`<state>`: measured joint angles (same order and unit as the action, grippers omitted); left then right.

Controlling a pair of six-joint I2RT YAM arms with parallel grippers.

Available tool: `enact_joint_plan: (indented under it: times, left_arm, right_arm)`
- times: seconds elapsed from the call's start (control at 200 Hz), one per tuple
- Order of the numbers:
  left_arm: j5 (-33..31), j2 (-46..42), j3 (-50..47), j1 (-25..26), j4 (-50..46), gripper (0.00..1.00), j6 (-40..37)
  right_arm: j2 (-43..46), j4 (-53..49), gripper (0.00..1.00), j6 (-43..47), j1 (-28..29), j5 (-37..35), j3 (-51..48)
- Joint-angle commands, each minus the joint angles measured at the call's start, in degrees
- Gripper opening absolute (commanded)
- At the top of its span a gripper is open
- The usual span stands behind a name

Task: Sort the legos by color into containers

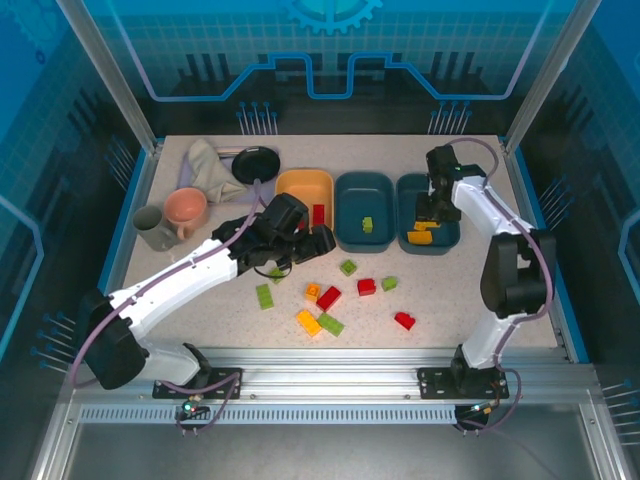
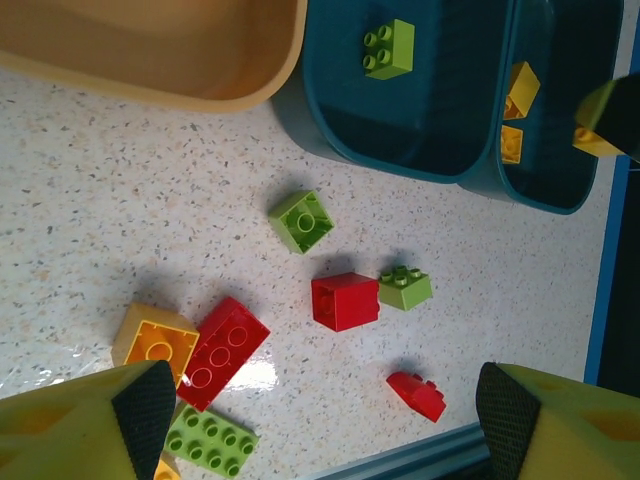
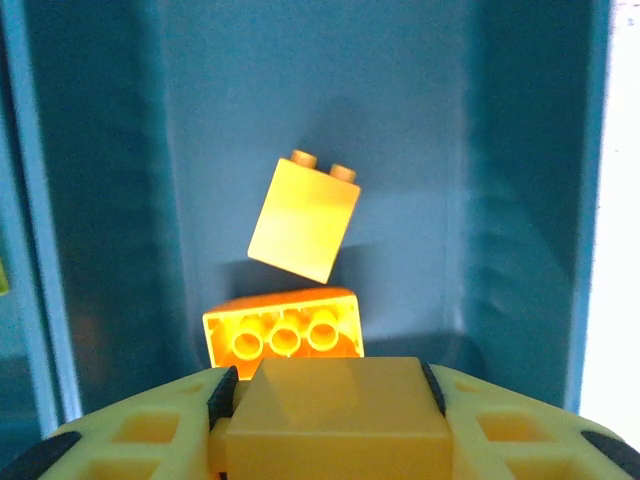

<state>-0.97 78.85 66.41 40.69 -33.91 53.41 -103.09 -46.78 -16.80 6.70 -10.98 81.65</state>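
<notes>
Jaws of the right gripper point(image 3: 332, 395) pinch a yellow brick point(image 3: 335, 425) over the right teal tray point(image 3: 120, 150), where two more yellow bricks point(image 3: 305, 220) lie just ahead of the tips. Those of the left gripper point(image 2: 327, 405) stand spread wide with nothing held. Ahead of them on the table point(image 2: 100, 200) lie a red wedge point(image 2: 418, 395), a red cube point(image 2: 344, 300) just beside a green brick point(image 2: 405, 288), and a long red brick point(image 2: 222, 352), with the orange tray point(image 2: 150, 50) and middle teal tray point(image 2: 440, 110) farther ahead.

You have no lettering, number or brand to read on the legos point(image 1: 329, 297) or containers point(image 1: 364, 222); the one sign, a blue gear emblem point(image 1: 331, 12), sits on the back wall point(image 1: 200, 50) beyond the jaws.
</notes>
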Motion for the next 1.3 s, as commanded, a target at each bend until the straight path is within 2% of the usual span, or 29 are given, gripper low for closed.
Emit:
enact_joint_plan:
  times: [0.0,0.325,0.49,0.55,0.685,0.795,0.89,1.005,1.175,1.295]
  left_arm:
    - [0.4,0.2,1.7,0.4,-0.2,0.82,-1.3]
    - [-0.5,-2.8,-0.8,0.5,-1.8,0.82,-0.7]
    - [-0.9,-4.5,-1.9,0.6,-3.2,0.82,-0.5]
    - [-1.2,-4.9,-2.0,0.6,-4.3,0.82,-0.5]
    - [-2.5,-6.1,-2.4,0.5,-7.8,0.82,0.0]
    - [-3.3,-6.5,-3.3,0.5,-10.0,0.82,1.1]
    - [-2.1,-6.1,-4.2,0.5,-9.5,0.82,1.0]
    - [1.3,-2.9,-2.8,0.5,-9.3,0.79,-4.4]
    - [5.6,5.7,4.1,2.8,-10.8,0.73,-18.5]
    - [5.8,14.0,10.6,5.0,-12.5,0.67,-27.6]
  right_arm:
    - [-2.0,4.0,0.33,1.6,0.2,3.3,3.1]
    - [-16.0,1.3,0.35,3.6,-0.7,5.3,17.5]
    - [-22.3,-1.4,0.39,3.1,-1.2,7.8,23.2]
    - [-23.4,-2.0,0.43,3.0,-1.1,8.0,24.4]
    - [-22.6,-2.3,0.6,2.3,-1.3,8.5,25.4]
    - [-19.5,-2.7,0.68,2.1,-1.3,9.0,25.4]
    - [-15.3,-3.3,0.68,1.4,-1.3,8.7,24.9]
    - [-6.1,-1.4,0.66,0.1,-0.5,8.5,20.0]
    - [11.9,3.8,0.66,-1.9,4.8,7.2,3.8]
    - [26.8,8.7,0.67,-6.9,6.4,12.9,-13.1]
